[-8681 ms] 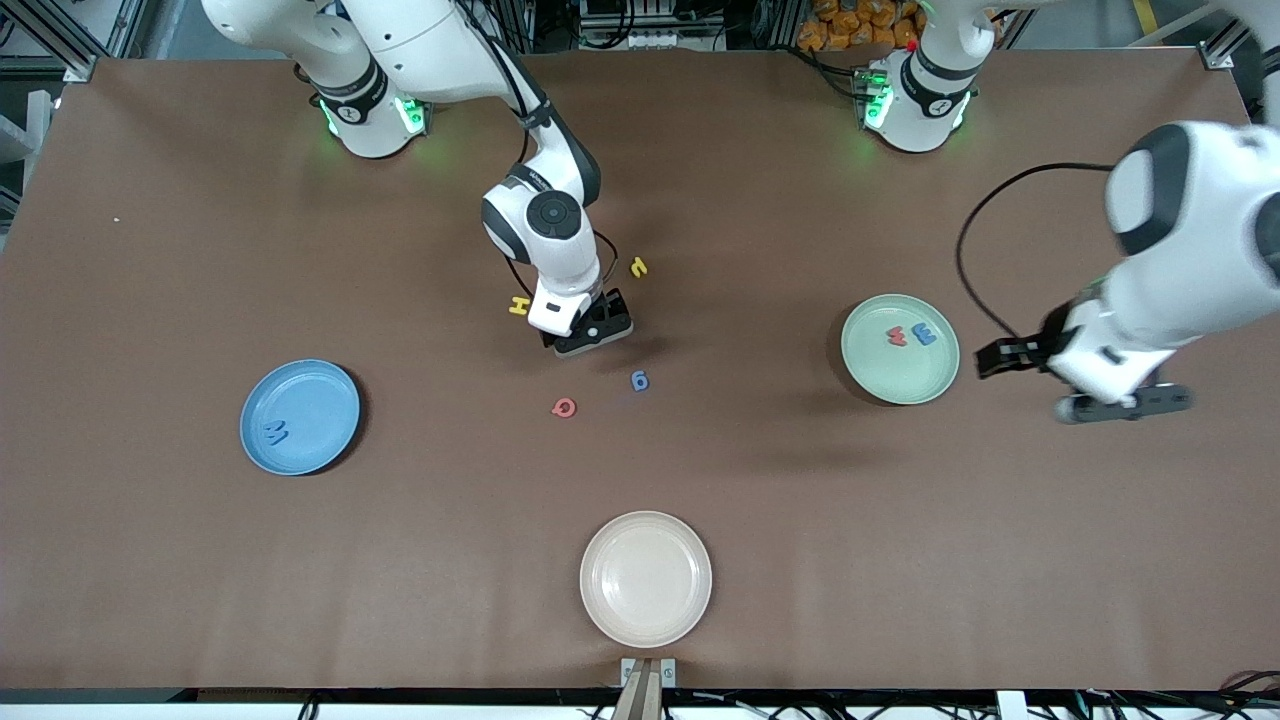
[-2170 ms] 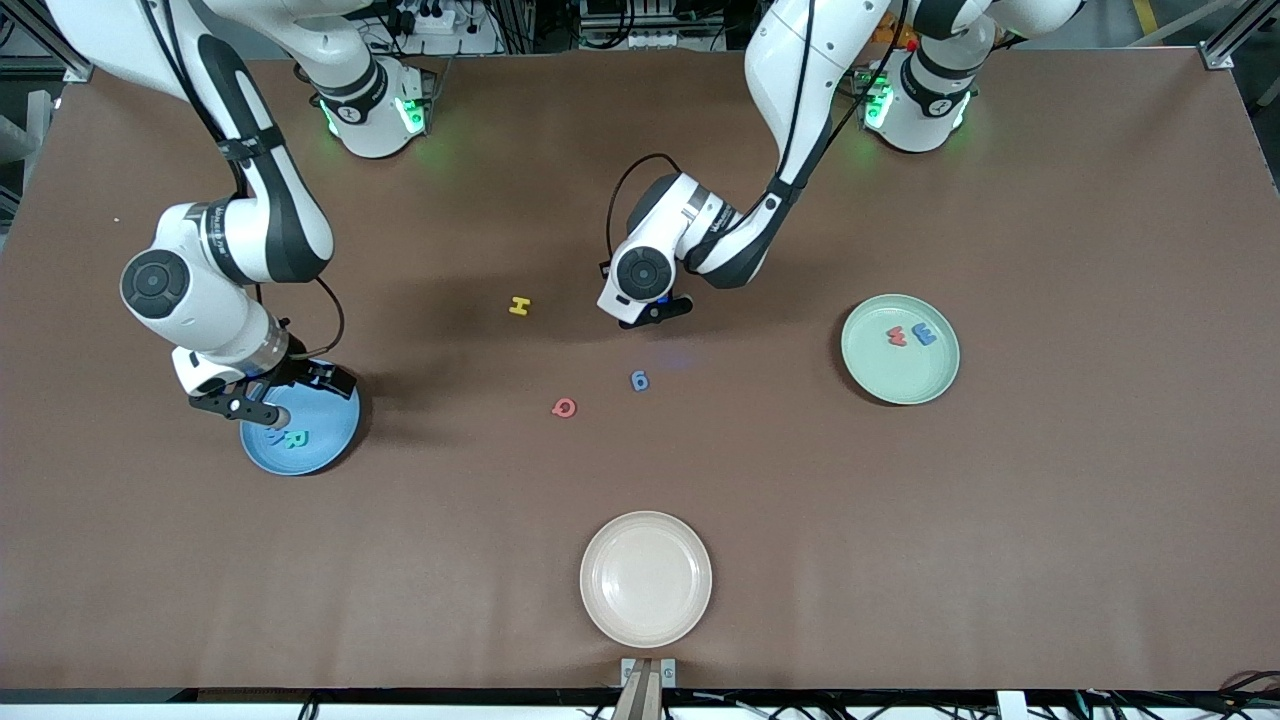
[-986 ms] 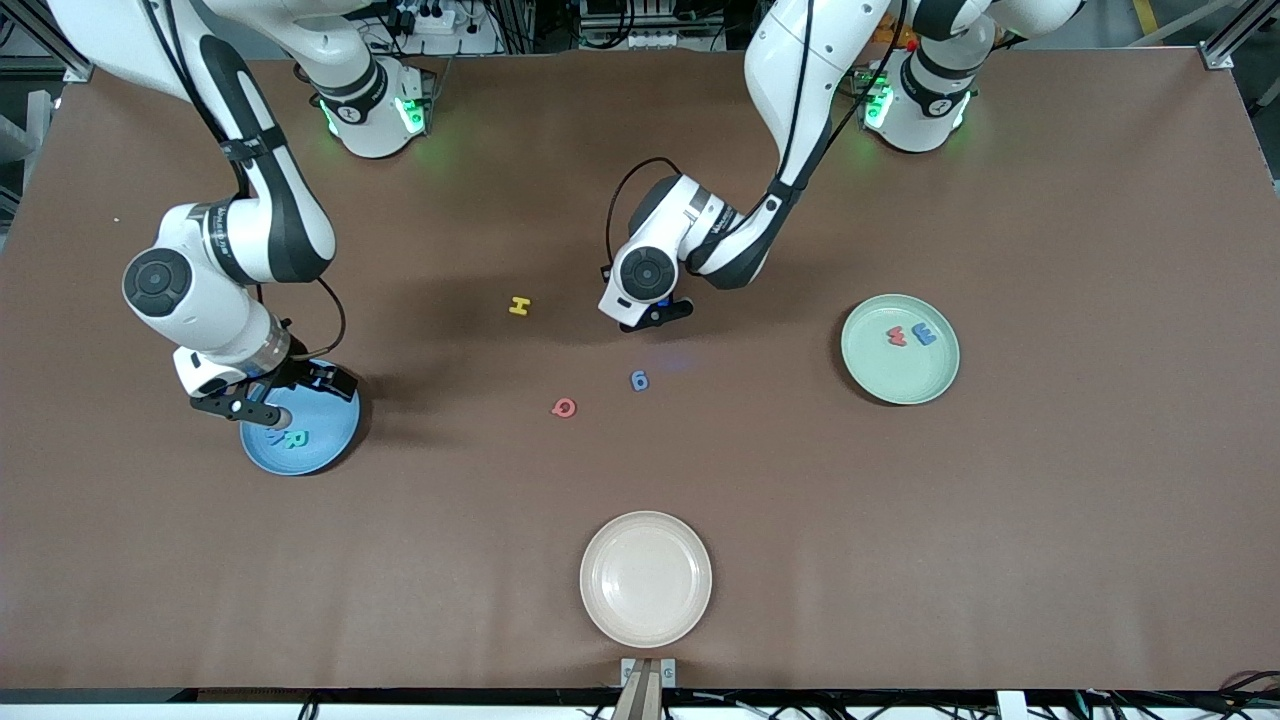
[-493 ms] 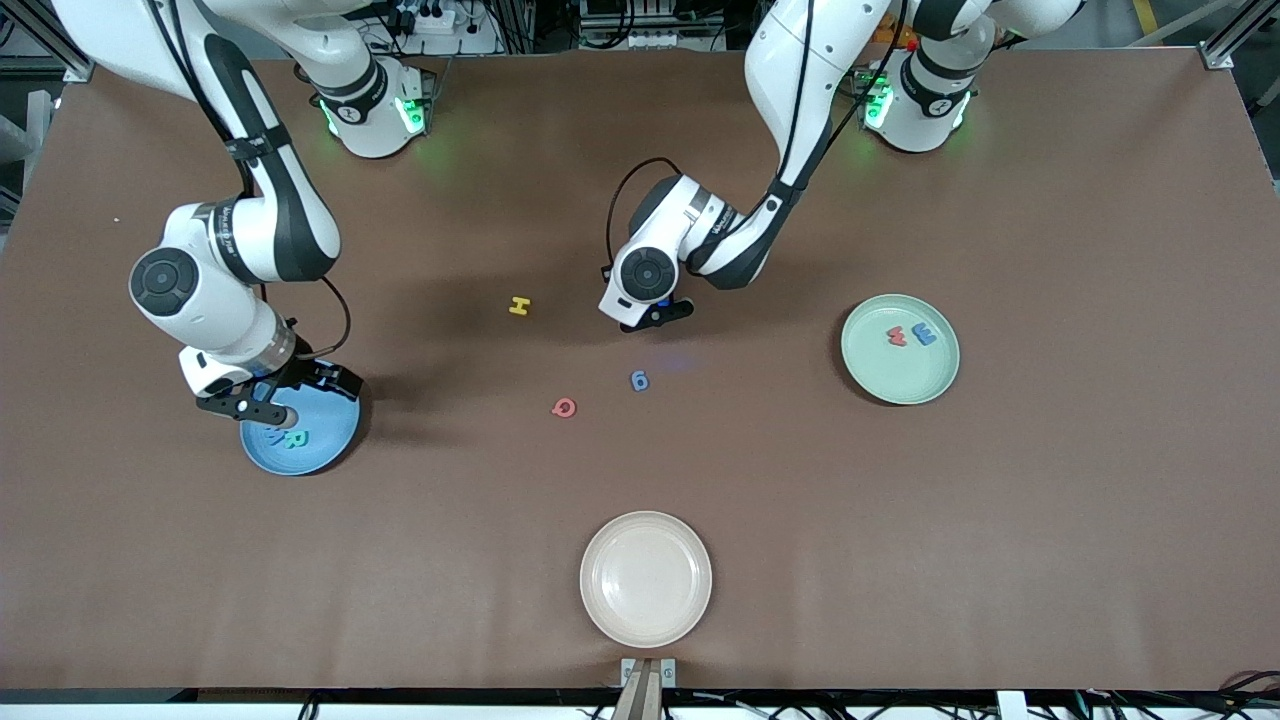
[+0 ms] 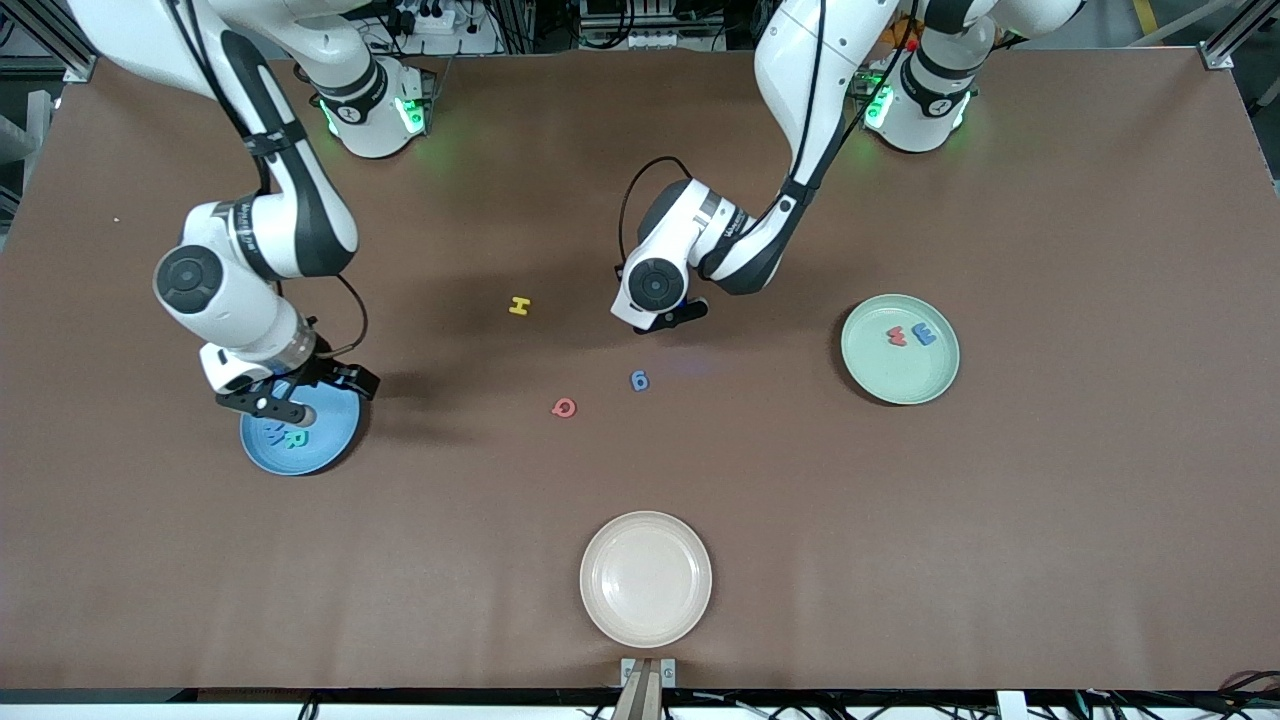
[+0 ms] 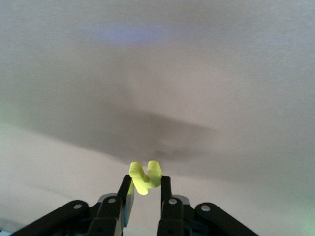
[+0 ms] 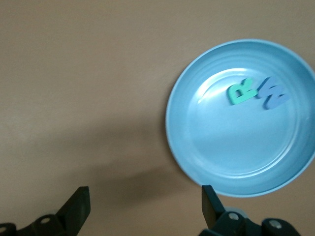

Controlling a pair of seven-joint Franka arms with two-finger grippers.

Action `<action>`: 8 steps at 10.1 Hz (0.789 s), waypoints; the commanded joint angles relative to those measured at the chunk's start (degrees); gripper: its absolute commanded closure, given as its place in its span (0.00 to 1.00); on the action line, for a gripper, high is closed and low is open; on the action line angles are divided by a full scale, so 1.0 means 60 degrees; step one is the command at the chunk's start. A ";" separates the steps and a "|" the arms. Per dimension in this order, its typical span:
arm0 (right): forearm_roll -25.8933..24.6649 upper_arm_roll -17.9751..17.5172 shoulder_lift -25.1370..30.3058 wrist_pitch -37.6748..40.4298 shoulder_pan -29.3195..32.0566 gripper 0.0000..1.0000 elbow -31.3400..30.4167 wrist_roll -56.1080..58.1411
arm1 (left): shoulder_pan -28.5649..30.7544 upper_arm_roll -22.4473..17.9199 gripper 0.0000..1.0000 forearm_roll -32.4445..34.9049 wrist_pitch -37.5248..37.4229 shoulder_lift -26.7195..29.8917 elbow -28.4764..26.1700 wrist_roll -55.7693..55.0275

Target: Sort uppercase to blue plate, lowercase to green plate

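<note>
My left gripper is shut on the tiny yellow r-like letter and holds it just above the table, between the yellow H and the green plate. The r is hidden in the front view. My right gripper hangs open and empty over the edge of the blue plate that is farther from the front camera. The teal R and blue M lie in that plate. The red w and blue e lie in the green plate. The red Q and blue g lie mid-table.
A cream plate sits near the table edge closest to the front camera. In the right wrist view my right gripper shows wide open over bare table beside the blue plate.
My left gripper has lifted with the yellow r and shifted toward the left arm's end. My right gripper has moved off the blue plate's middle toward the table's centre, leaving the R there.
</note>
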State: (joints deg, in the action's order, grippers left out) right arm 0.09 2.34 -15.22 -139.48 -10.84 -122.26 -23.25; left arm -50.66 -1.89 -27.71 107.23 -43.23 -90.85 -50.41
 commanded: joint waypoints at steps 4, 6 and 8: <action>0.0029 -0.0271 -0.0231 -0.0117 -0.1400 0.00 -0.0249 -0.2695 | 0.0443 -0.0520 0.86 0.0250 -0.1054 0.0364 -0.0151 0.1120; 0.0029 -0.0652 -0.0538 -0.0395 -0.1781 0.00 -0.0278 -0.3635 | 0.0984 -0.0506 0.86 0.0734 -0.1594 0.0452 -0.0268 0.1732; 0.0029 -0.0712 -0.0889 -0.0760 -0.2395 0.00 -0.0336 -0.4412 | 0.1439 -0.0491 0.86 0.1377 -0.1670 0.0700 -0.0851 0.2130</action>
State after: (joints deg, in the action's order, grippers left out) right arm 0.12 -1.68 -19.11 -142.16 -23.31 -123.86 -46.23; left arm -43.48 -4.99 -22.10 97.74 -41.82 -91.95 -39.79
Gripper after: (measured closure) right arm 0.000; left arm 0.740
